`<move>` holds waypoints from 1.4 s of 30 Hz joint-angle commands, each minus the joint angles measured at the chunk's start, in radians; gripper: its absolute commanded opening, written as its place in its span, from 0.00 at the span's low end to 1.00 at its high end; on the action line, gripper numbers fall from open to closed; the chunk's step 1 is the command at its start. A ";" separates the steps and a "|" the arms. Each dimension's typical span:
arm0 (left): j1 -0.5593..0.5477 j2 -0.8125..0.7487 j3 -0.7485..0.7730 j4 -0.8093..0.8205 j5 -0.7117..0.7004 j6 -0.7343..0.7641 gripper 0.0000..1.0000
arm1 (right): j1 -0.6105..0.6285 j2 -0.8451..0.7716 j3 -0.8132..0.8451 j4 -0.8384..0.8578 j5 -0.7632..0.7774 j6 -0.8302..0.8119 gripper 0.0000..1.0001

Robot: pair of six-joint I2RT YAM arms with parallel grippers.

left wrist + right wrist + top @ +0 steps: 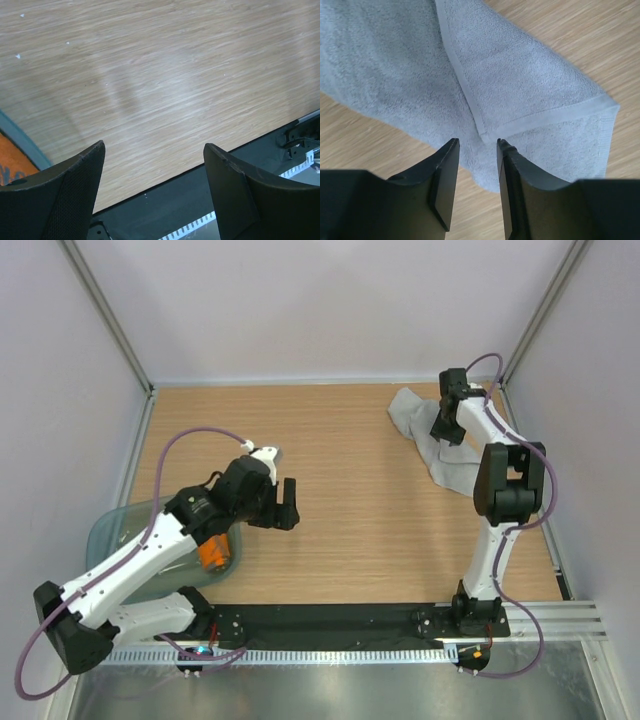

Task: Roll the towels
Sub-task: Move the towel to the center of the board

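My left gripper point(154, 146) hangs with its fingers spread wide and nothing between them, over bare wooden table point(350, 500); in the overhead view it sits left of centre, with open board between it and my right arm. The black strip point(200, 200) along the near edge runs just under it in my wrist view. The orange towel point(213, 553) lies bunched in the teal tub point(110, 530) at lower left, under my left forearm; there are dark marks on it in the wrist view, too blurred to read. The grey towel point(520, 75) lies rumpled in the upper right corner of the table, close to the right wall. My right gripper point(477, 145) is over its hemmed corner, fingers drawn close with a narrow gap; the hem runs down into that gap, but I cannot tell whether they pinch it.
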 commanded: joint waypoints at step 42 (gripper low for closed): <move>0.181 0.011 -0.104 0.137 0.269 0.073 0.80 | 0.017 -0.031 -0.058 -0.057 0.081 -0.016 0.01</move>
